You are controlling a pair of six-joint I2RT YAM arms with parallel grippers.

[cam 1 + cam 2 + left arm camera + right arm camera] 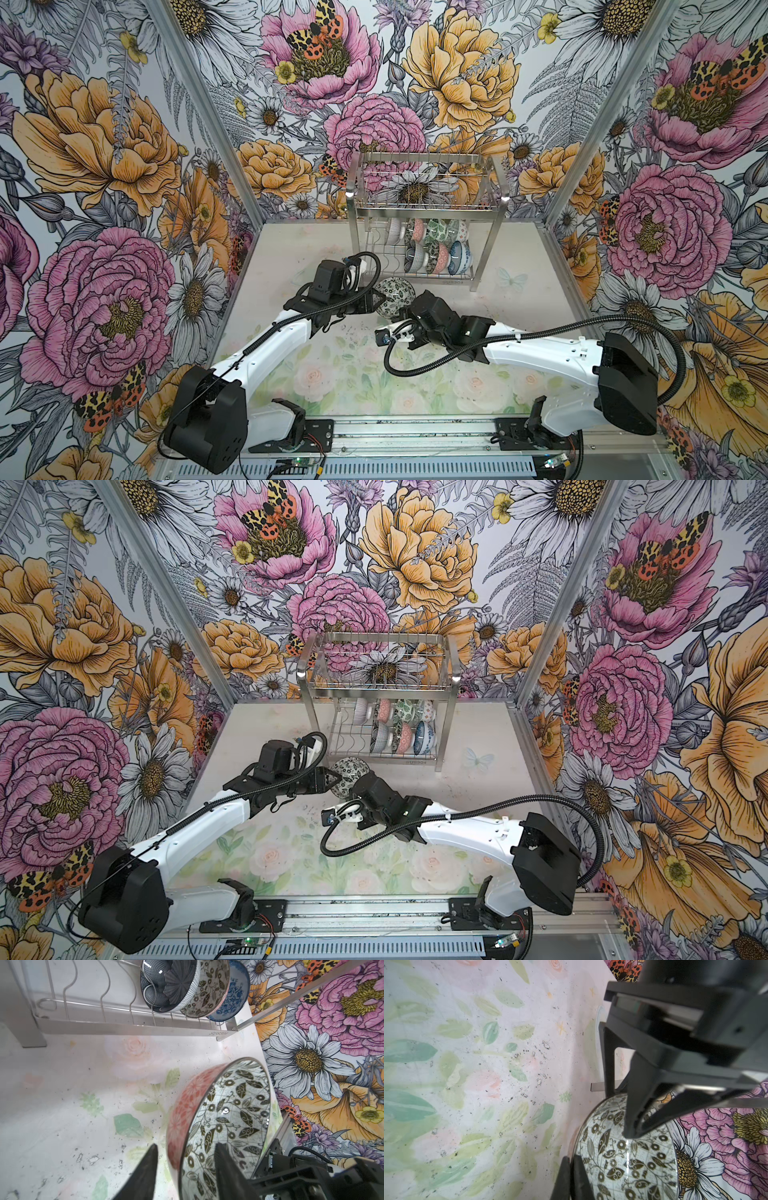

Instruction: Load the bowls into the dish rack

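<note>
Ceramic bowl [228,1109] rim between left fingers [145,1174]

3 walls [457,75] of bold floral wallpaper enclose a pale, scuffed tabletop [332,374] printed with faded roses.

leaf-patterned bowl [395,293] partly hidden behind left gripper [376,301] and right gripper [409,312] in both top views, its rim cut off at the left wrist view's edge, nearest racked bowls [436,253] close enough there for their patterns to be told
</note>
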